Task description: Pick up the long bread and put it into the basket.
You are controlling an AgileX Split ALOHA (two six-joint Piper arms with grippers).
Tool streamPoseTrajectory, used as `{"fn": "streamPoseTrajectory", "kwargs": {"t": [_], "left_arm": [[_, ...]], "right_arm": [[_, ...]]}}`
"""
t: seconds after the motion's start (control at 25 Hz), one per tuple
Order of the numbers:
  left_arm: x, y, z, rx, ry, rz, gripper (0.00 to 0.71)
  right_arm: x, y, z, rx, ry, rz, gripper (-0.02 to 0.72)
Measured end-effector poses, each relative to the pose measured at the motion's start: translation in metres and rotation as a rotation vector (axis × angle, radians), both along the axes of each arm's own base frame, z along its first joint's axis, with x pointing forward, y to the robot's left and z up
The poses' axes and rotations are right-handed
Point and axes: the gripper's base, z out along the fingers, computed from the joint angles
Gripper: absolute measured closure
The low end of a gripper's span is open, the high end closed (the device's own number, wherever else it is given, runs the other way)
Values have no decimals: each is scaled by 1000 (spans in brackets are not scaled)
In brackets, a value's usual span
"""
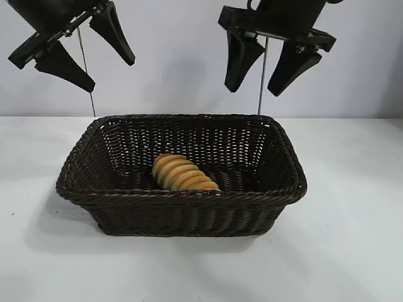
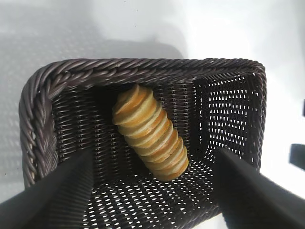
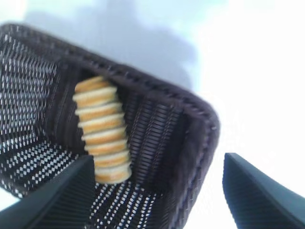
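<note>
The long bread (image 1: 181, 173), golden-yellow with orange-brown ridges, lies on the floor of the dark brown wicker basket (image 1: 189, 195), near its front wall. It shows again as the long bread (image 2: 150, 133) and the long bread (image 3: 101, 130) inside the basket (image 2: 143, 67) (image 3: 190, 119). High above the basket's back left corner, my left gripper (image 1: 94, 53) hangs open and empty. My right gripper (image 1: 267, 63) hangs open and empty above the back right corner. From the wrists, the left gripper (image 2: 152, 191) and right gripper (image 3: 157, 186) both look down into the basket.
The basket stands on a white table (image 1: 352, 239) in front of a pale wall. Two thin dark seams run up the wall behind the basket.
</note>
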Motion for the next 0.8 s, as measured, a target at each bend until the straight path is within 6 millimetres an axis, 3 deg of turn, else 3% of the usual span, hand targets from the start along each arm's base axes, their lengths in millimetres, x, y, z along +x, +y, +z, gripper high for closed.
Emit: {"fn": "streamPoseTrajectory", "kwargs": {"t": [0.8], "left_arm": [[-1,0,0,0,7,-5,196]], "right_arm": [[2,-5,2,28,10,-29,164]]}}
